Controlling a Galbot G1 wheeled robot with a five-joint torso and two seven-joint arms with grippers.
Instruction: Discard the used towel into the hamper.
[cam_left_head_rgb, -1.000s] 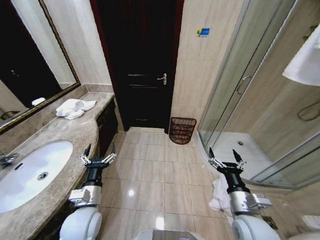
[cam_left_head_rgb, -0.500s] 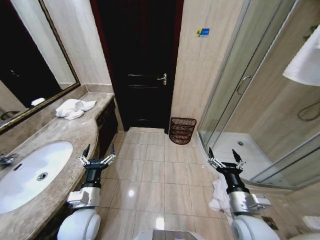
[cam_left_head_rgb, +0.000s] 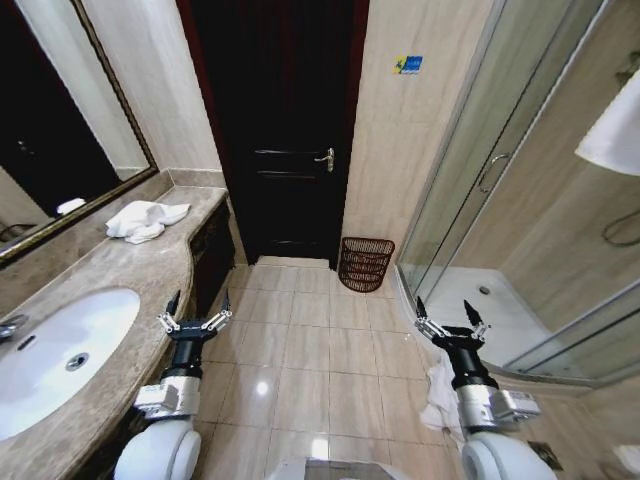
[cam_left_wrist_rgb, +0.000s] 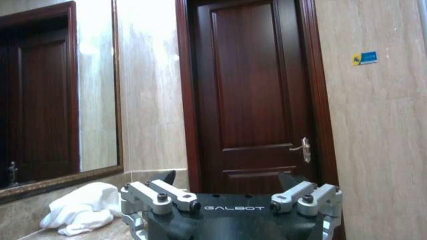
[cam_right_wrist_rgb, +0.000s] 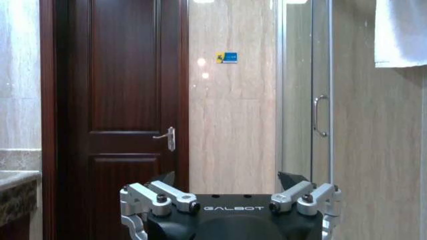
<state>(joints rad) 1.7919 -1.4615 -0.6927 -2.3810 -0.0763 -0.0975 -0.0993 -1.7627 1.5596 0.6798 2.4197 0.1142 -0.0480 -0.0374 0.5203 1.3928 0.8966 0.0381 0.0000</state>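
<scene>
While the towel (cam_left_head_rgb: 145, 219) lies on the desk (cam_left_head_rgb: 150, 275), nothing's begun. Both grippers (left (cam_left_head_rgb: 197, 308), right (cam_left_head_rgb: 448, 315)) hang spread apart, empty; the hamper (cam_left_head_rgb: 365, 263) waits.

White towel (cam_left_head_rgb: 144, 219) on mottled brown-grey counter (cam_left_head_rgb: 150, 275), reddish-brown open-weave hamper (cam_left_head_rgb: 364, 264), dark brown door (cam_left_head_rgb: 283, 130), beige floor tiles (cam_left_head_rgb: 300, 350)

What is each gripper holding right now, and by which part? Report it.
Nothing is held. The left gripper and right gripper are both open and empty, raised over the floor. The towel lies on the counter; the hamper stands beside the door.
</scene>
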